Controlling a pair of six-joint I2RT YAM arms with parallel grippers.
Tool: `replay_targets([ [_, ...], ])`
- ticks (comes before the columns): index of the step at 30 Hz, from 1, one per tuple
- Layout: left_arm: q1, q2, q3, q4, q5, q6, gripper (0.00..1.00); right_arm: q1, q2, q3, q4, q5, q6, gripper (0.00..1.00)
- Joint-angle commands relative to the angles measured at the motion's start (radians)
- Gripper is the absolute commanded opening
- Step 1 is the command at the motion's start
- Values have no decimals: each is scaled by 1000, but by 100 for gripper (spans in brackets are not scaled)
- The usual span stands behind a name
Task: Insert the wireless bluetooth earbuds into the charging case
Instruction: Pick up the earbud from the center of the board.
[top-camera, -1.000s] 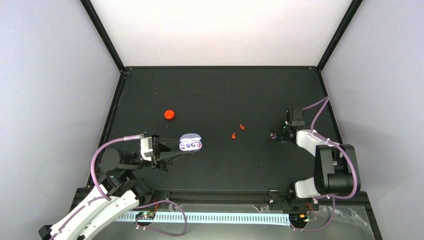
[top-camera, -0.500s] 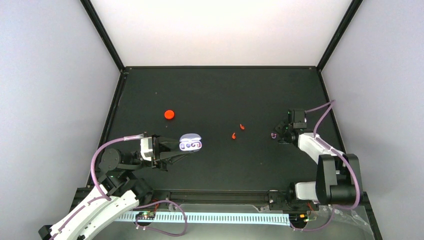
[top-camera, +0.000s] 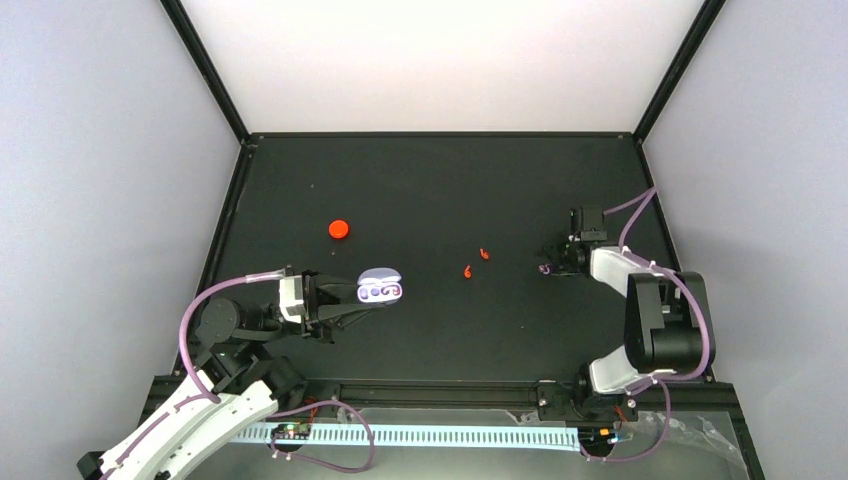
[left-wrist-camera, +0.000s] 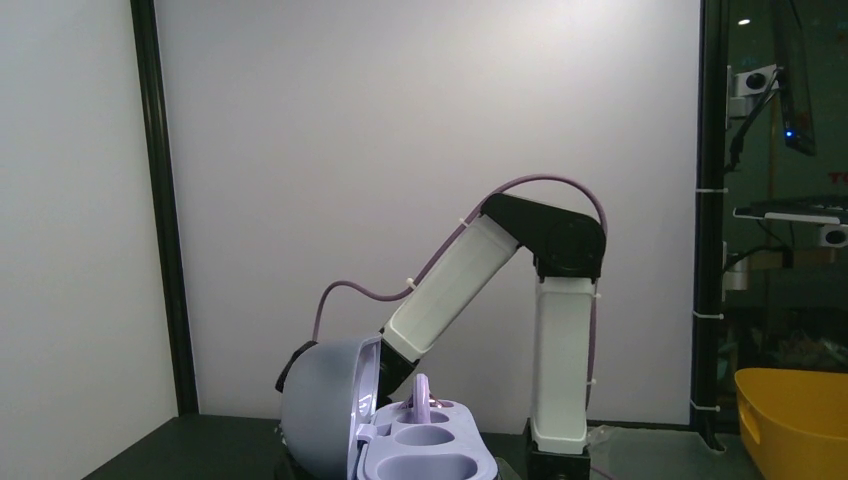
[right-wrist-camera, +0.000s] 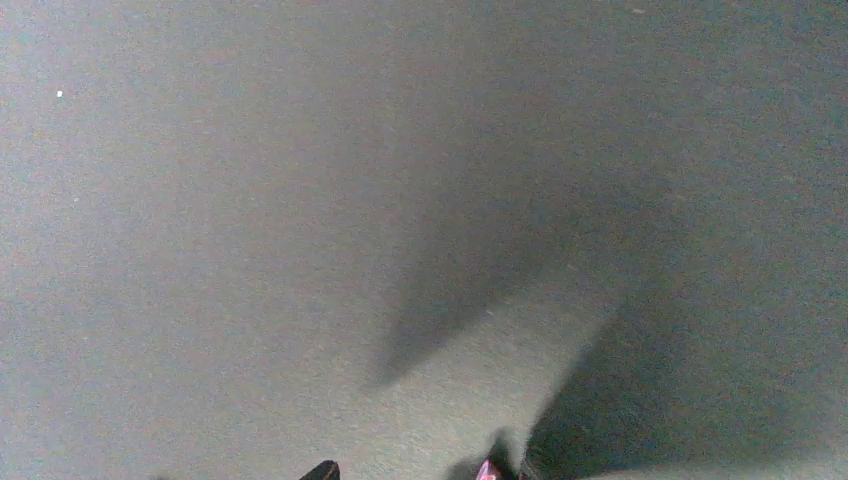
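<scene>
My left gripper (top-camera: 368, 300) is shut on the lavender charging case (top-camera: 381, 288), holding it above the mat with the lid (left-wrist-camera: 328, 412) open. One purple earbud (left-wrist-camera: 421, 398) stands upright in a far slot of the case's tray (left-wrist-camera: 430, 458). A second purple earbud (top-camera: 545, 268) lies on the mat at the tip of my right gripper (top-camera: 558, 262). In the right wrist view that gripper (right-wrist-camera: 405, 472) has its jaws apart, with a pink-purple bit (right-wrist-camera: 488, 470) against the right fingertip. Two red-orange earbuds (top-camera: 467, 271) (top-camera: 484, 253) lie mid-table.
A round red-orange case (top-camera: 339, 229) sits at the left back of the black mat (top-camera: 440, 180). Black frame rails border the mat, with white walls behind and beside it. The right arm (left-wrist-camera: 560, 340) fills the background of the left wrist view.
The right gripper has shifted slightly toward the back beside the purple earbud, and its jaws have widened. The left gripper and the case have stayed put.
</scene>
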Motion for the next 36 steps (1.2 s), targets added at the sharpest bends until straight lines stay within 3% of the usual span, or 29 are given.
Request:
replay_targets([
  [1, -6, -4, -5, -1, 1, 0, 2, 2, 56, 37, -2, -62, -56, 46],
  [13, -5, 12, -5, 3, 5, 2, 2, 69, 137, 144, -16, -159, -107, 46],
  [23, -5, 7, -4, -4, 2, 4, 2, 59, -64, 139, -141, 79, -168, 47],
  [36, -5, 7, -4, -4, 6, 3, 2, 29, 21, 122, -160, 106, -221, 36],
])
